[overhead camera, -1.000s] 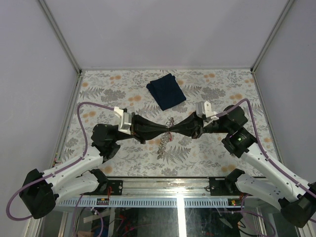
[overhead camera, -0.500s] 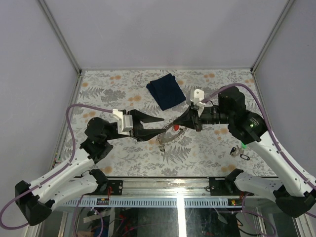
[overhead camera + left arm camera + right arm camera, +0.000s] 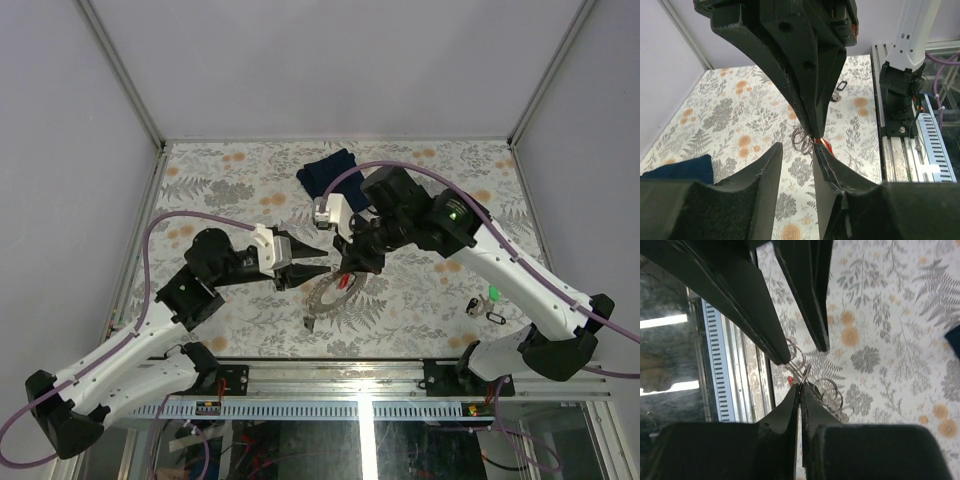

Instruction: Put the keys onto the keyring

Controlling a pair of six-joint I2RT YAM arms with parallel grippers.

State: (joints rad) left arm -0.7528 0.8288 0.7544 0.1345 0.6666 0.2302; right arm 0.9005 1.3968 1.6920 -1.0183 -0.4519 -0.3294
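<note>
Top external view: both arms meet over the middle of the floral-patterned surface [image 3: 230,190]. The right gripper [image 3: 347,272] points down and toward the left arm, its jaws pressed together and pinching the keyring [image 3: 322,297], a silvery chain-like loop that trails from the tips toward the near edge. Whether its lower end rests on the surface cannot be told. A red key [image 3: 345,282] sits on the loop right at the pinch.

The left gripper [image 3: 326,260] points at the right one with its jaws spread and nothing between them, its tips just beside the right gripper's tips. The right wrist view shows the same: two dark left fingers [image 3: 812,315] standing apart above the closed right tips, the lower one touching or nearly touching the coils.

Well apart, near the right arm's base, a green key [image 3: 493,293] and a black-headed key [image 3: 495,317] lie on the surface. A dark blue folded cloth [image 3: 325,172] lies at the far side, partly hidden by the right arm.
</note>
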